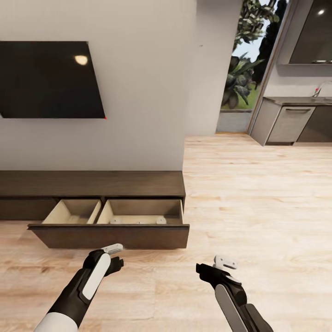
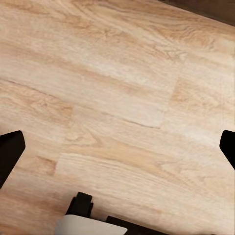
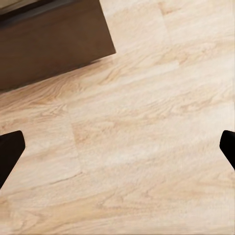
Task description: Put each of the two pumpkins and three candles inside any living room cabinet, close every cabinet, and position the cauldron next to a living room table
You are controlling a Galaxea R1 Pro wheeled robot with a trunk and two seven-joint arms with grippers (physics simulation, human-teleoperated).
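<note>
Cabinet (image 1: pixel 92 184) drawer (image 1: pixel 110 235) pulled out at 11 o'clock, candles (image 1: pixel 138 221) inside; left gripper (image 1: pixel 115 256) and right gripper (image 1: pixel 216 266) both released, empty.

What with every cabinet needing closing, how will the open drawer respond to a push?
The drawer looks rigid, one wide front spanning two compartments, so it probably slides as one piece. Pushed near one end it might skew; a central push seems safer. The candles inside may shift.
</note>
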